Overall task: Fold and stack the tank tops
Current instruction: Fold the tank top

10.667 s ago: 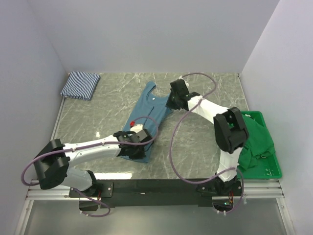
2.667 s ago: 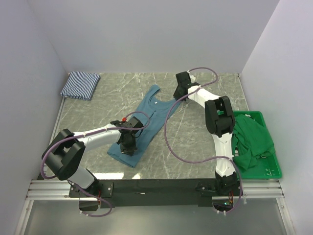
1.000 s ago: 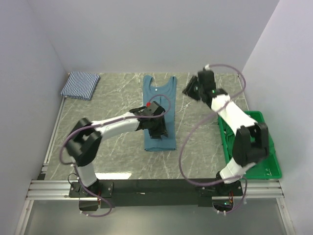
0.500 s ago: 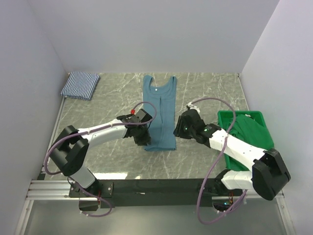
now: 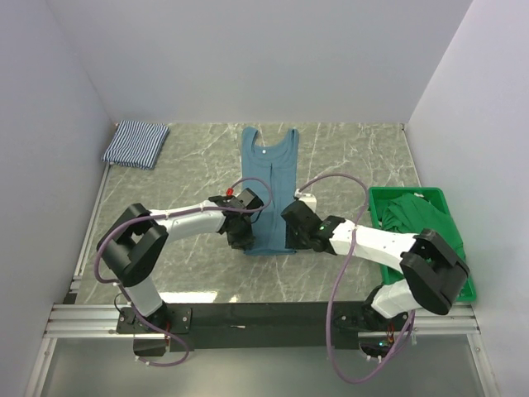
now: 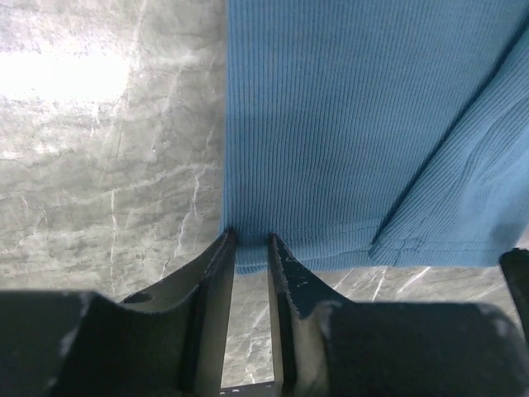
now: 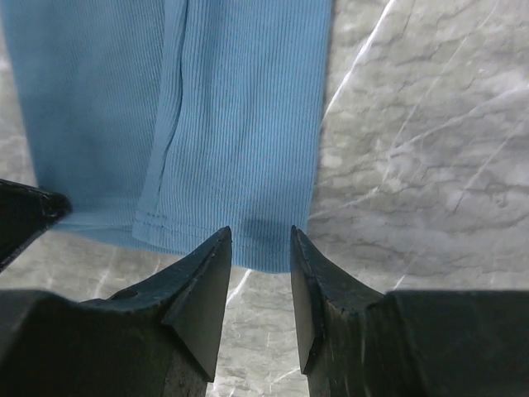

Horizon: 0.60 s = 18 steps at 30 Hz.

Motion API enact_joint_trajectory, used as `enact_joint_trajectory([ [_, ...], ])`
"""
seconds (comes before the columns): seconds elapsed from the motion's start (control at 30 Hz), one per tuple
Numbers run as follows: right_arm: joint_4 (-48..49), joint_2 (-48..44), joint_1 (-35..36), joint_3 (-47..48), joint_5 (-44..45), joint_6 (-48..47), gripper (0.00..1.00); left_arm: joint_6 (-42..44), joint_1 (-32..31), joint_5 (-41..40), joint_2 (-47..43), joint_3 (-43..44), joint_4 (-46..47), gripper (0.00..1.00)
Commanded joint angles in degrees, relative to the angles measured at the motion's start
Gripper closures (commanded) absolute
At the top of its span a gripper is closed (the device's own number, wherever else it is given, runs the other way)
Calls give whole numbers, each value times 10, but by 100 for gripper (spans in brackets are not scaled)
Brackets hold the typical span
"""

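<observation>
Top view: striped top (image 5: 132, 142) lies folded in the far-left corner. Teal top (image 5: 269, 178) lies flat mid-table, apparently narrowed lengthwise; cross-fold and stacking outstanding.

Left wrist: left gripper (image 6: 250, 241) nearly closed at the ribbed hem's left corner; whether it grips cannot be told.

Right wrist: right gripper (image 7: 259, 238) open over the right hem corner, on a marbled table (image 7: 413, 124).

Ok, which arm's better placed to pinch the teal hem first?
Left, probably: the left gripper has narrow jaws straddling a hem corner of the teal tank top; the right gripper stands wider.
</observation>
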Motion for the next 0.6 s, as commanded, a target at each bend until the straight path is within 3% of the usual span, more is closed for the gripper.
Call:
enact_joint_trajectory([
  [0.0, -4, 11, 16, 18, 41, 12, 58, 13, -9, -29, 9, 17, -17, 71],
  [0.2, -11, 41, 25, 18, 55, 21, 62, 11, -13, -33, 23, 14, -16, 75],
  [0.37, -2, 39, 25, 1, 55, 24, 65, 10, -14, -32, 30, 4, -12, 88],
  [0.5, 0, 35, 25, -8, 56, 29, 80, 9, -14, -28, 33, -1, -8, 99],
  [0.57, 0, 29, 25, -15, 56, 32, 84, 9, -15, -30, 33, -1, -9, 99],
])
